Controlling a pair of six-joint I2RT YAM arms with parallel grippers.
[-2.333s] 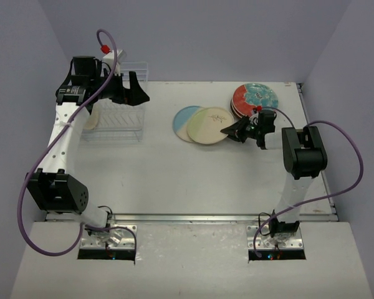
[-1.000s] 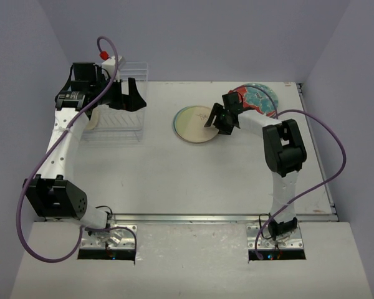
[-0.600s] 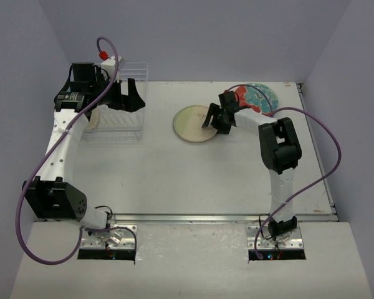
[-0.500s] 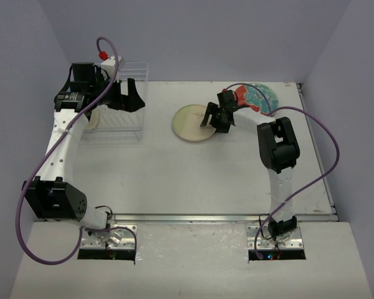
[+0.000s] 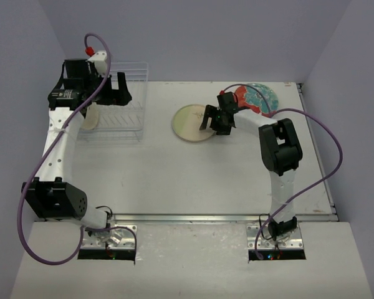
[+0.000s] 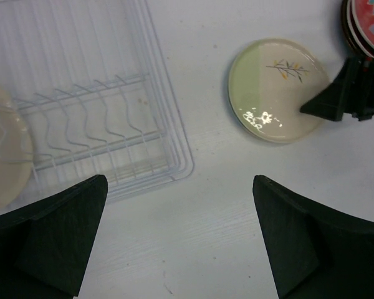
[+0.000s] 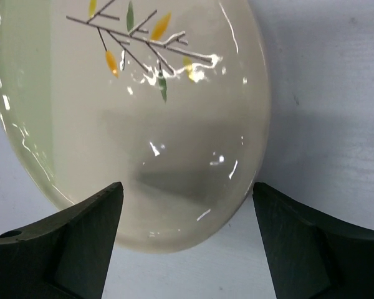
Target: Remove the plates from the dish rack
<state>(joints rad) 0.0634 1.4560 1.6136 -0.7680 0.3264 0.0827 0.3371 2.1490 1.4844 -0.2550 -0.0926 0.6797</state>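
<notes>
One cream plate (image 6: 3,156) sits at the left end of the dish rack (image 6: 106,118), with wires crossing its face; which slot holds it can't be told from here. Everything else is out. A red-and-teal stack (image 5: 257,98) sits at the far right of the surface (image 5: 174,180), and a cream plate with a green segment and a branch motif (image 7: 131,112) lies flat near the middle.

The step in hand looks like that last pickup, and it should fall to the left arm.

The left tool (image 6: 177,184) hangs above the rack's near right corner, jaws spread wide, gripping nothing and touching nothing. To take the plate it will need to travel across to the rack's left end, drop its fingers either side of the rim, close, then lift clear of the wires.

Over on the other side, the right tool (image 7: 187,187) hovers low at the branch plate's edge, fingers parted wider than that end of the plate and empty. Whether a fingertip brushes the glaze can't be told.
</notes>
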